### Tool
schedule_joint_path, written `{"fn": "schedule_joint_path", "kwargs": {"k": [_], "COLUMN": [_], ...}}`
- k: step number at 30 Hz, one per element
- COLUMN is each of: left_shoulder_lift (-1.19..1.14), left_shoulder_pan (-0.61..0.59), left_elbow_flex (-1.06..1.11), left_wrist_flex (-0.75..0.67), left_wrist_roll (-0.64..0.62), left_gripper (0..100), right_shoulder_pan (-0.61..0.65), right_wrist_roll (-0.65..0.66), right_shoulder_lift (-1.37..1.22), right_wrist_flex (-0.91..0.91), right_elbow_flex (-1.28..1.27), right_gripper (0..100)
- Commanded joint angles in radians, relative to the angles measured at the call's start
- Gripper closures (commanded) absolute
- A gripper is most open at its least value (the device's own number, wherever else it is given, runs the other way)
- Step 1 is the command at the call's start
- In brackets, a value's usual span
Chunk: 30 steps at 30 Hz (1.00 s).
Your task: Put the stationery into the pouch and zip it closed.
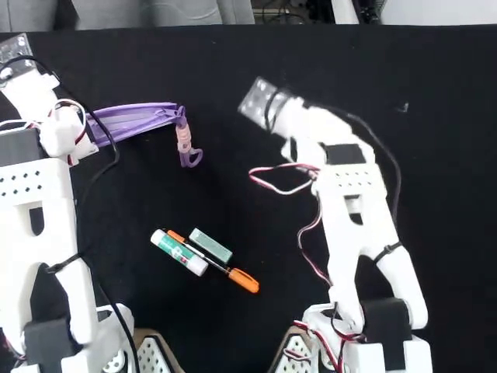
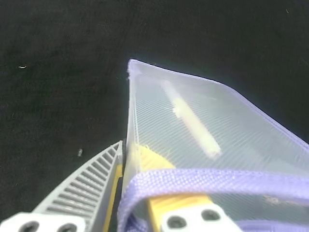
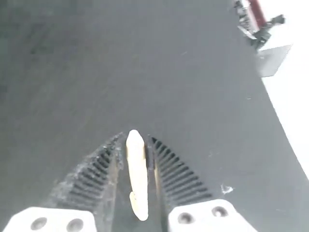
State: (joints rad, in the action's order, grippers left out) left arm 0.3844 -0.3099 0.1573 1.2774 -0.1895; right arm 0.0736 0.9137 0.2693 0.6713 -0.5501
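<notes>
The left pincer [image 2: 129,148] is clamped on the rim of the translucent purple-trimmed mesh pouch [image 2: 203,130], near the black tabletop's [image 1: 435,70] far left corner. The right pincer [image 3: 134,138] pinches a slim cream stick [image 3: 137,183]. A white-and-green glue stick [image 1: 178,252], an orange pen [image 1: 235,275] and a green eraser [image 1: 210,245] lie toward the near edge.

Pouch [image 2: 203,140], near end cut off
</notes>
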Motion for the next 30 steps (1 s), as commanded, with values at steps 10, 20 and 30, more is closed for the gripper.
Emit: {"fn": "schedule_joint_path", "kwargs": {"k": [10, 20, 30], "left_shoulder_lift": [-0.009, -0.009, -0.011], "left_shoulder_pan": [0.157, 0.266, 0.303], "left_elbow_flex": [-0.122, -0.148, -0.14], "left_wrist_flex": [0.098, 0.12, 0.12], "left_wrist_roll": [0.003, 0.0, -0.002], "left_gripper": [97, 97, 97], "right_shoulder_pan": [0.006, 0.003, 0.041], "right_wrist_roll": [-0.509, -0.664, -0.804], "right_shoulder_lift": [0.008, 0.295, 0.651], "right_wrist_flex": [-0.017, -0.017, -0.127], "right_elbow_flex": [0.349, 0.263, 0.027], "right_gripper": [98.7, 98.7, 98.7]}}
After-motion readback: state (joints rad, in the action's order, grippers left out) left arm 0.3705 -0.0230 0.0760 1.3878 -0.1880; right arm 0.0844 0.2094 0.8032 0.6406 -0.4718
